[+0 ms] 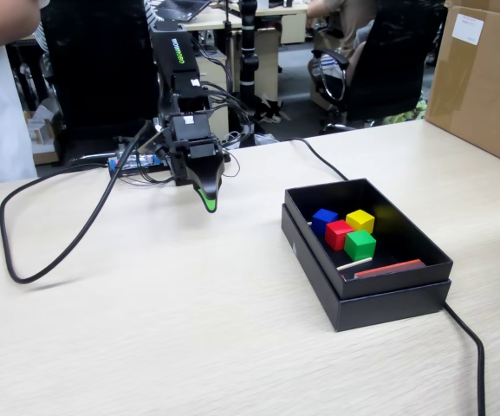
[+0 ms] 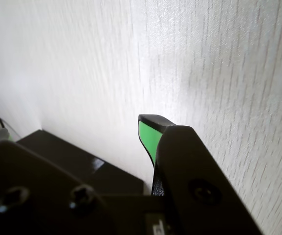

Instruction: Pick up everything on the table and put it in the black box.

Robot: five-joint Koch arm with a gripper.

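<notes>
Four small cubes are seen gathered inside the black box, well apart from the fingers and to their right in the fixed view: the blue cube at the back left of the cluster, the yellow cube at the back right, the red cube in the middle, and the green cube nearest the camera. They sit close together, some apparently touching. A thin white stick and a flat red strip lie in the box in front of them.

The cubes are judged to be light, rigid and matte, so little slipping is expected; should any be handled, two opposite flat faces would be taken, approached from above, with the tight cluster leaving little room beside the red one.

No cube is seen on the bench, so the task is judged essentially complete.

The fingers hang tip-down just above bare bench, close to the arm's base, with nothing between them. In both views the two tips lie one behind the other, the green-padded one showing, so it cannot be told whether they are spread or pressed together.

A black cable loops across the bench left of the fingers, and a brown cardboard carton stands far to their right.
</notes>
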